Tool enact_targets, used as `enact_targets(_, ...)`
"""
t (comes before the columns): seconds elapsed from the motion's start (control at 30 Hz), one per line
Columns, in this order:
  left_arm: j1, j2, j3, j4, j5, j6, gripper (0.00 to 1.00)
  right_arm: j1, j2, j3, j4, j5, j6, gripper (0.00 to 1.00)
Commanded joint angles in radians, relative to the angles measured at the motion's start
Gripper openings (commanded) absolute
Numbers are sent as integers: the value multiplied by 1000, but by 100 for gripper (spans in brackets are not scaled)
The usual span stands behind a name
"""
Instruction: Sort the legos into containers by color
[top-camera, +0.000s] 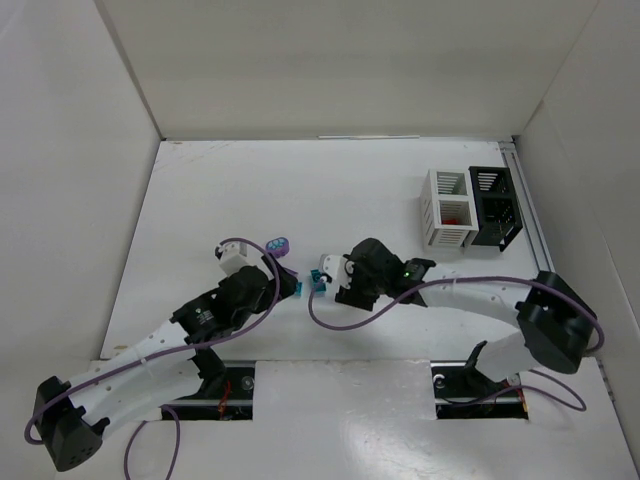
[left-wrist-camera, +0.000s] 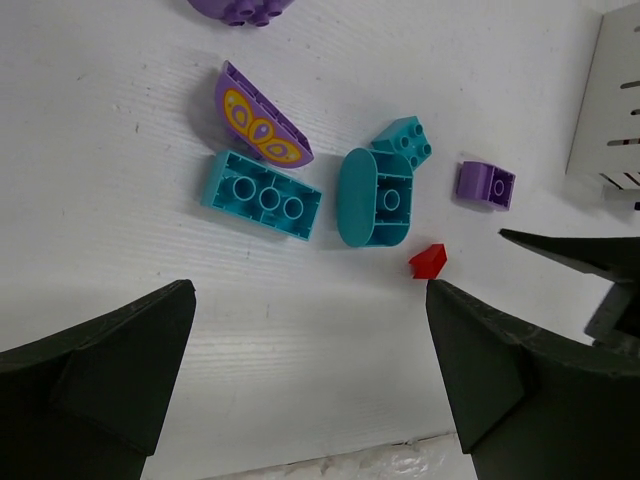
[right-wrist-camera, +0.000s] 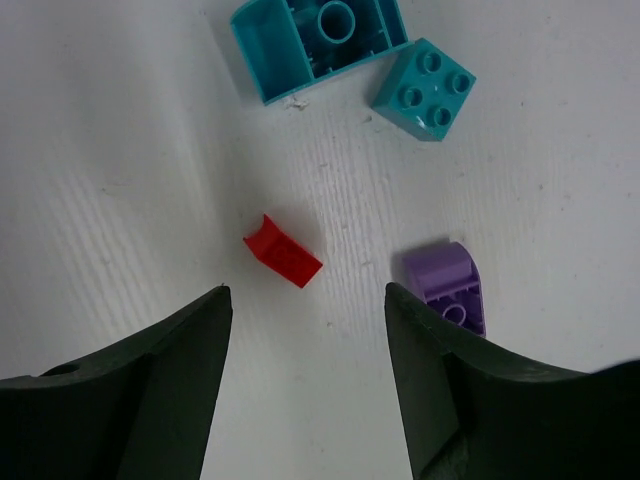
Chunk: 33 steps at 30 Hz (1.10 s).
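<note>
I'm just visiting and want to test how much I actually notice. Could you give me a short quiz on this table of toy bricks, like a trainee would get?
1. Which colour is the small lego lying in front of the gap between the right gripper's fingers? A teal, B red, C purple.
2. True or false: the left gripper is shut on a lego.
3. In the left wrist view, how many teal legos are there?

Key: 1 B. 2 False: it is open and holds nothing. 3 Three.
</note>
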<state>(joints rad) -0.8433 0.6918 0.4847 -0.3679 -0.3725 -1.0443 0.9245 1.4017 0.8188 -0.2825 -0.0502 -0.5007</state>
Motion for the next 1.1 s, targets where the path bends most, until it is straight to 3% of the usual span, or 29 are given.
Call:
enact_targets(0.0,6,-3,-1,-12,-3,-19,99,2,63,19,161,-40,-67,67)
enact_targets(0.3,6,-3,-11,-3,7,-19,99,2,229,54,172,15,-78,62)
enact_targets(0.5,6,-3,-20,-3,7,-19,99,-7,260,63,172,15,-47,48)
enact_targets(0.6,6,-3,-20,-3,7,-19,99,-16,249,54,161,15,-38,48)
enact_targets(0.77,6,-3,-20,-3,7,-10,99,-16,238,34,128,42,-29,56)
enact_targets(1.07,6,-3,-20,-3,7,-10,99,-47,220,-16,128,52,2,54)
